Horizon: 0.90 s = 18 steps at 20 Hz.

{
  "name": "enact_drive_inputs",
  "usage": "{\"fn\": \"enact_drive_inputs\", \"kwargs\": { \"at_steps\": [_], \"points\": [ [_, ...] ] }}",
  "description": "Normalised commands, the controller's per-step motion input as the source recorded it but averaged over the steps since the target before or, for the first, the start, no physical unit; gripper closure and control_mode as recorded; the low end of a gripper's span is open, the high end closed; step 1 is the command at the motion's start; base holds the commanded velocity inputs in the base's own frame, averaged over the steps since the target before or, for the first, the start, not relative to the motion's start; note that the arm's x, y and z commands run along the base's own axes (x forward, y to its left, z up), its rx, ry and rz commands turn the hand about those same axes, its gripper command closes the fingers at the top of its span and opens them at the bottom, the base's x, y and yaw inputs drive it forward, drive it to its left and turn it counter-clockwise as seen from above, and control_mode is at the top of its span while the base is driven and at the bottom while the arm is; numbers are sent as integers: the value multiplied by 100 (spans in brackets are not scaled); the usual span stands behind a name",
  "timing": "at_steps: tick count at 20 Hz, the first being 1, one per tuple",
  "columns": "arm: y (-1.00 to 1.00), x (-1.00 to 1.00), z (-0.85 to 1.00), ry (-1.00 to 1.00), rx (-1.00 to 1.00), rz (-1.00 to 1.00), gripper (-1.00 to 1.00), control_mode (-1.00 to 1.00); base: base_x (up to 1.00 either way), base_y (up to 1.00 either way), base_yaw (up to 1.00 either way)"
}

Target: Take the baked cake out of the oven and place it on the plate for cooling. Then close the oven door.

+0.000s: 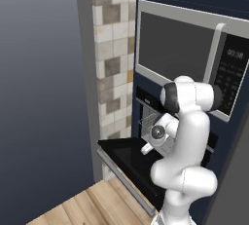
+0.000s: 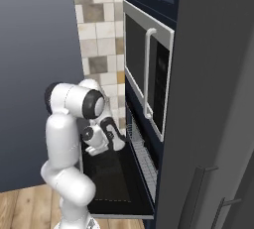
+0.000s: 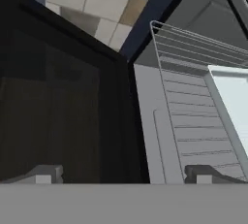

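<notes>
While the microwave [image 1: 185,58] display is clear enough to read, fingers [image 3: 46,174] stand spread, grasping nothing

Silver-framed microwave [image 1: 194,58] with grey door and vertical handle [image 2: 147,72], mounted in dark navy cabinetry | digital panel [image 1: 232,75] lit at its right side | beige, grey and ochre tiled wall strip [image 1: 113,48] just to its left | light wood plank floor [image 1: 92,207] below | plain grey wall [image 1: 39,83] beyond
</notes>
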Motion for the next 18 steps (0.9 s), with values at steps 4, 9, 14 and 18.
{"fn": "enact_drive_inputs", "kwargs": {
  "at_steps": [4, 9, 14, 18],
  "points": [
    [84, -36, 100, -11, 0, 0, -100, -100, 0, 0, 0],
    [83, -15, 100, -10, -2, 0, -100, -100, 0, 0, 0],
    [71, 0, 100, -6, -2, 0, -100, -100, 0, 0, 0],
    [67, 2, 100, 0, -2, 0, -100, -100, 0, 0, 0]
  ]
}}
